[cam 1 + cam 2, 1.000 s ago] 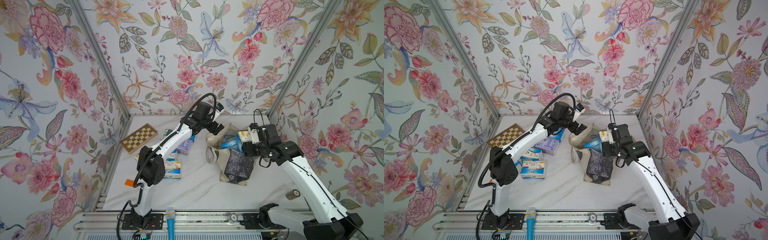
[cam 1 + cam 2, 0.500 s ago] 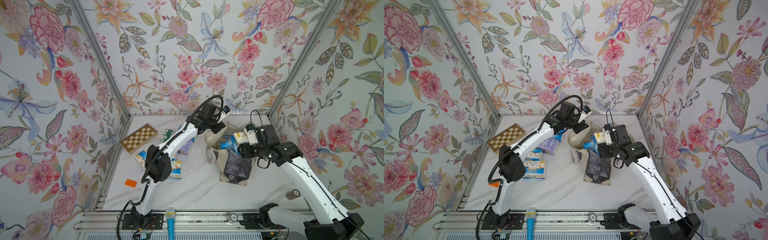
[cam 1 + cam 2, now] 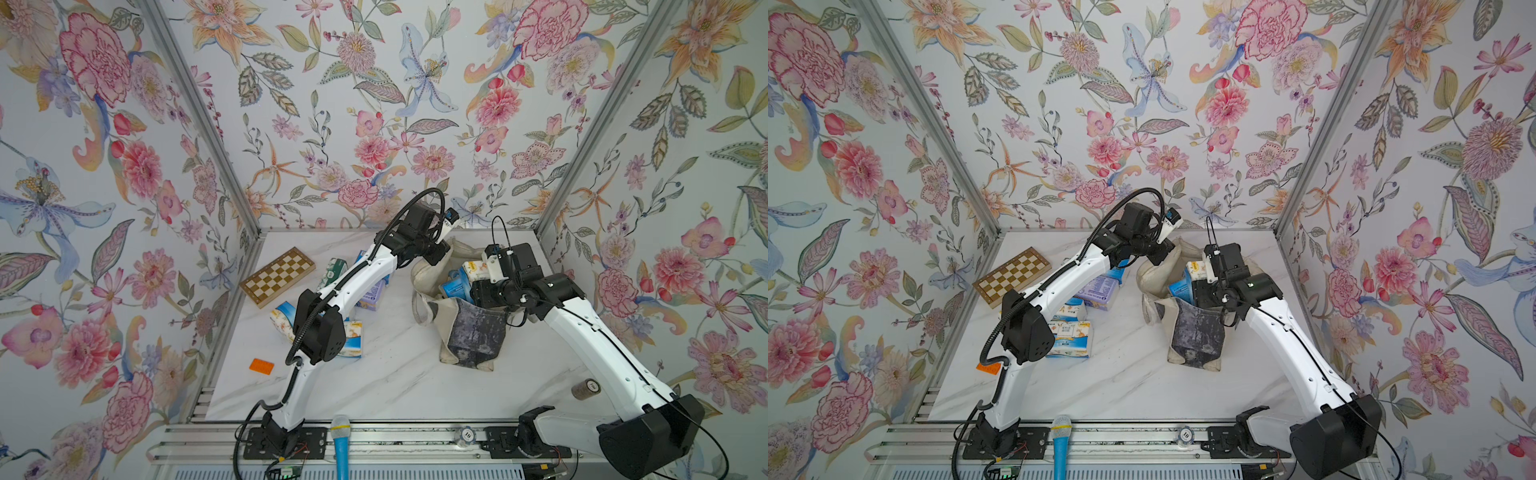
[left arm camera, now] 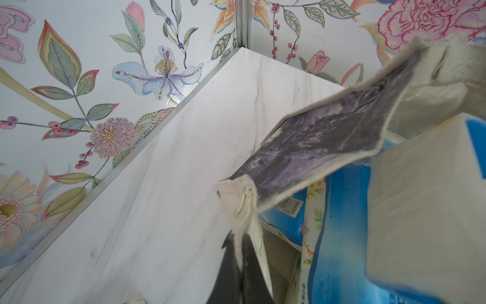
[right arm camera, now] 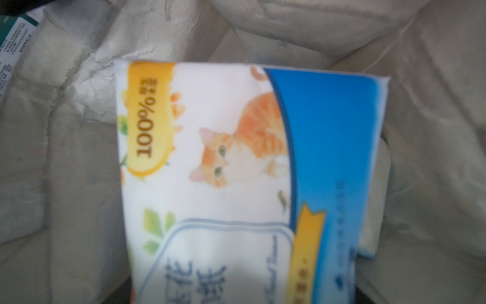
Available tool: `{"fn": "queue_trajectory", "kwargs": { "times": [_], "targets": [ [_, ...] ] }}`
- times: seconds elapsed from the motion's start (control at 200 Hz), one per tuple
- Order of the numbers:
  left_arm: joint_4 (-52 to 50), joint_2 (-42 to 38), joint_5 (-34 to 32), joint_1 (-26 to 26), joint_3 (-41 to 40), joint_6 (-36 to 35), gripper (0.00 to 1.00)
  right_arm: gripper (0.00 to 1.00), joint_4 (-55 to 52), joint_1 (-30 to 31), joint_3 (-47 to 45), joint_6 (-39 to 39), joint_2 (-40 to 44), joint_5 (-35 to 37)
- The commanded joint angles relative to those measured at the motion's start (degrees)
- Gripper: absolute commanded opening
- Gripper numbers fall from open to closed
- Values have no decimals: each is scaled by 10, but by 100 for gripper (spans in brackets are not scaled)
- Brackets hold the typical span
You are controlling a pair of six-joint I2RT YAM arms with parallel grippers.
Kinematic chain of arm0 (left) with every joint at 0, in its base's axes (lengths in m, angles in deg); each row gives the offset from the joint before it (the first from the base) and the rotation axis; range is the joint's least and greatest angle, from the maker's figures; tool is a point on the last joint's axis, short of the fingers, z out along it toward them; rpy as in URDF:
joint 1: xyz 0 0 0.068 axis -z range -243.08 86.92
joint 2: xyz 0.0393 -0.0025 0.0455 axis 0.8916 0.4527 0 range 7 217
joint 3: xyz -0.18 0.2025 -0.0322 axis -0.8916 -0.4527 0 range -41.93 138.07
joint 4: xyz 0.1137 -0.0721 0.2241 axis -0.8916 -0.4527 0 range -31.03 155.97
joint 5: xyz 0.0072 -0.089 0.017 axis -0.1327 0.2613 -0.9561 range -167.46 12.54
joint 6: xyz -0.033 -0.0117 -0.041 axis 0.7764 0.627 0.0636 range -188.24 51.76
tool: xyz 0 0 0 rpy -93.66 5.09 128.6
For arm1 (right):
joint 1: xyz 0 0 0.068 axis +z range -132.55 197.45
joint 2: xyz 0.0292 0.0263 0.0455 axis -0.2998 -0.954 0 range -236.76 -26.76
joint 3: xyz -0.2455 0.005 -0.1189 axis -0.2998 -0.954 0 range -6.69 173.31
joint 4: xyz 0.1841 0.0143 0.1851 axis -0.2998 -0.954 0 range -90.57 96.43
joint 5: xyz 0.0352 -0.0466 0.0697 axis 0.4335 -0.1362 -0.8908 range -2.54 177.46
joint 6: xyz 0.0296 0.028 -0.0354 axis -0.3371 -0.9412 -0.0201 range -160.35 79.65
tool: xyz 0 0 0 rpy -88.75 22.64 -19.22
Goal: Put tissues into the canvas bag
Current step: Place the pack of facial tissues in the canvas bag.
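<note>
Left wrist view: your left pincer clamps the canvas bag rim, tissue packs just beside it; right pincer hold: cannot tell.

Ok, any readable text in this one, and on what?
"100%": cat-printed tissue pack, right wrist view.
"10": round chip on the front rail, both top views.
Chinese characters on that pack: cut off, blurred.
Barcode digits on the blue pack: too small.
</note>
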Motion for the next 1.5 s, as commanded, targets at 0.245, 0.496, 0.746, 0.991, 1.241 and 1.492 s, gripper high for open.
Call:
{"fn": "queue_trajectory", "kwargs": {
  "times": [0.245,0.496,0.746,0.991,1.241,1.492],
  "targets": [
    [52,-47,-51,-12,-4,96,0,74,50,-12,29,0,-87,55],
    [59,-86,-54,-20,-38,110,0,74,61,-19,43,13,-147,45],
    [64,-120,-73,-30,-87,123,0,73,47,0,38,28,-163,-42],
    [70,-148,-82,-47,-120,136,0,74,-29,13,5,73,-121,-56],
    [78,-150,-72,-50,-133,150,0,81,-48,15,-13,73,-72,-53],
    [82,-150,-61,-49,-139,156,0,99,5,19,12,44,-42,-96]
  ]
}}
